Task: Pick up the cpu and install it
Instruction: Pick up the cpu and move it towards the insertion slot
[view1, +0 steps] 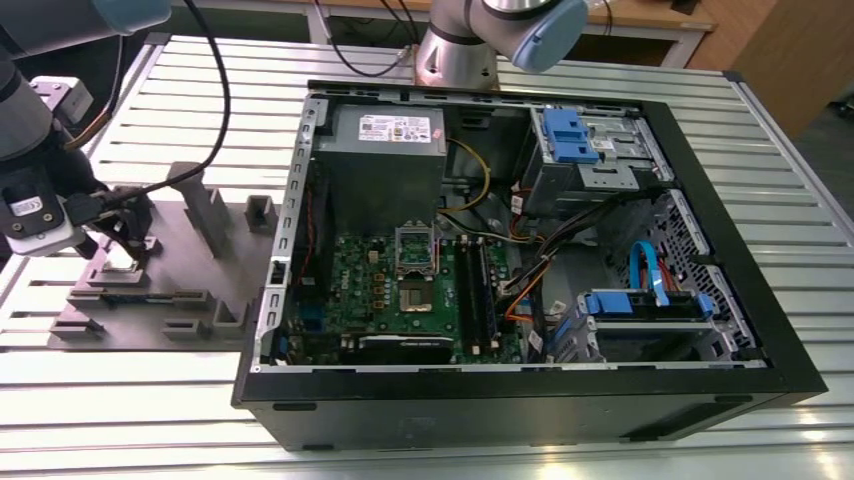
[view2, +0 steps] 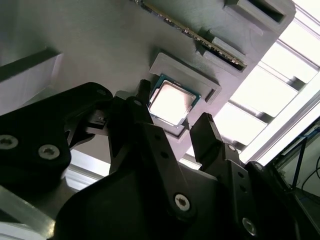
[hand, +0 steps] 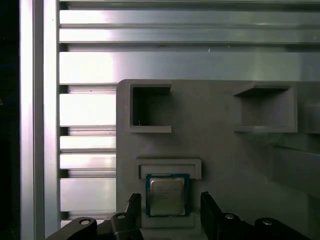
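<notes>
- In the exterior view you will find the arm (view1: 30, 120) reaching down over the grey tray (view1: 180, 290). The tray lies on the slatted table (view1: 160, 400) near the table edge at the exterior view's left, just beside the open computer case (view1: 747, 300). The jaws hang low over the side of the tray away from the case. Inside the case lies the green motherboard (view1: 360, 290) with its metal socket frame (view1: 416, 262).
- In the second wrist view, look at the cpu (view2: 172, 102): a small flat square with a silvery lid that glares bright and a thin dark-green rim around it. It lies flat in a shallow square pocket of the tray, close to the tray edge that faces the table's slats. The jaws are spread, one black finger on either side of the chip, and they are not pinching it.
- In the first wrist view the cpu (hand: 167, 195) shows you a duller grey-silver lid framed by a bluish-green border, sitting square in its pocket. A raised lip of the tray runs just beside one of its sides. The jaws stand apart, and a strip of tray shows between each one and the chip.
</notes>
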